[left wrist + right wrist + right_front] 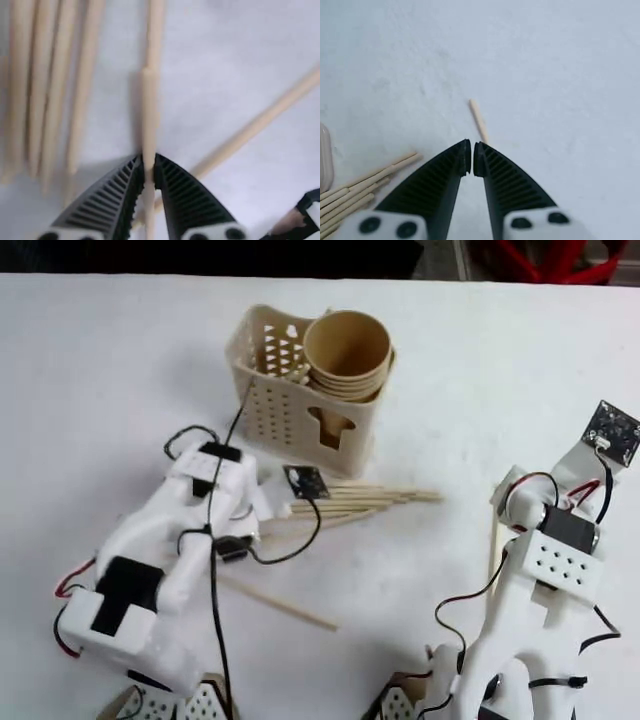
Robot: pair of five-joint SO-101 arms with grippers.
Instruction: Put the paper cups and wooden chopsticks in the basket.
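The cream perforated basket [290,400] holds a stack of paper cups [347,352] in its right end. Several wooden chopsticks [375,500] lie bundled just in front of it. My left gripper [149,172] is down at the bundle's left end, shut on one chopstick [150,100] that lies beside the others [45,90]. A loose chopstick [285,606] lies slanted near the left arm. My right gripper [471,160] is shut with nothing in it, low over the table, and the end of another chopstick [479,120] pokes out past its tips.
The white table [100,370] stretches wide around the basket. The right arm [550,560] stands at the front right, with a single chopstick [492,540] beside it. The basket's rim [324,155] and the bundle's ends [355,187] lie off to one side of the right gripper.
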